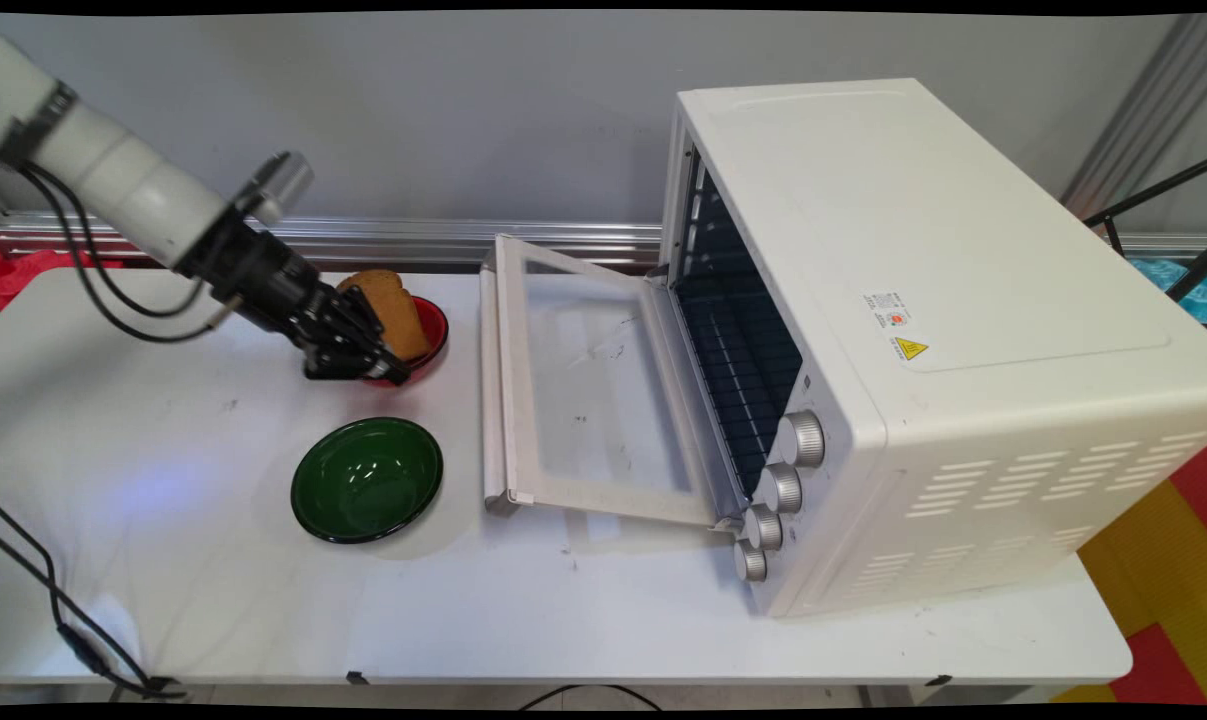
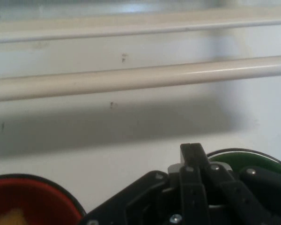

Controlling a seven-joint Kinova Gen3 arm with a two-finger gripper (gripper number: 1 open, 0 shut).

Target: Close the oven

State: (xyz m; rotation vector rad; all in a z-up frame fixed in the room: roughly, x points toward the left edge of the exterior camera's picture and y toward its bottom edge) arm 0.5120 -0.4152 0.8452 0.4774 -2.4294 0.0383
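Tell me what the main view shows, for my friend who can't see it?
A white robot arm's black pincer reaches down at a red bowl holding brown bread on a white table. An empty green bowl sits in front of it, and a white toaster oven stands to the right with its glass door open flat.

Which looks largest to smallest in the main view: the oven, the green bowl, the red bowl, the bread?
1. Oven, by far.
2. Green bowl.
3. Red bowl, though it is partly hidden and farther from the camera.
4. Bread, partly hidden too.
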